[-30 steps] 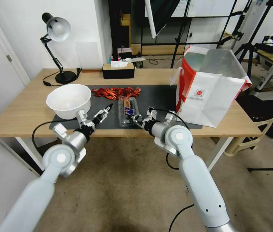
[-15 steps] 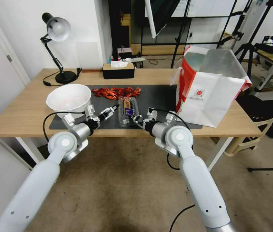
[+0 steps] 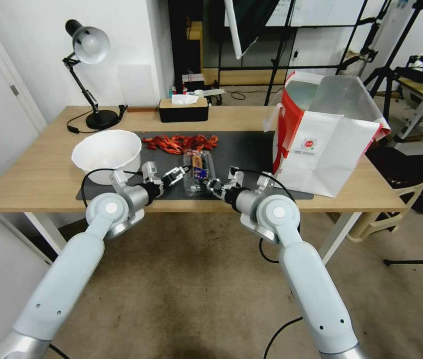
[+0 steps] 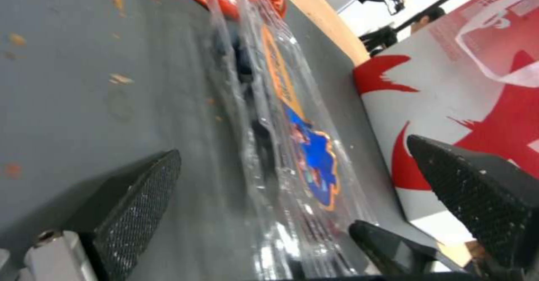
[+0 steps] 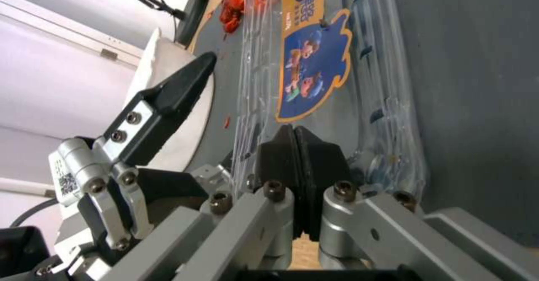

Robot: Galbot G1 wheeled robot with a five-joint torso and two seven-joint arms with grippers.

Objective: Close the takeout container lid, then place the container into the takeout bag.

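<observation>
Up close, right gripper (image 5: 294, 135) pinches the lid (image 5: 314, 53); left gripper (image 4: 314, 175) gapes beside it

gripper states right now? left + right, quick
Left gripper: open, empty, beside the takeout container on the mat.
Right gripper: shut, pressed on the near edge of the lid.

Container (image 3: 199, 172) — between bowl (image 3: 105, 155), bag (image 3: 327, 144)
</observation>
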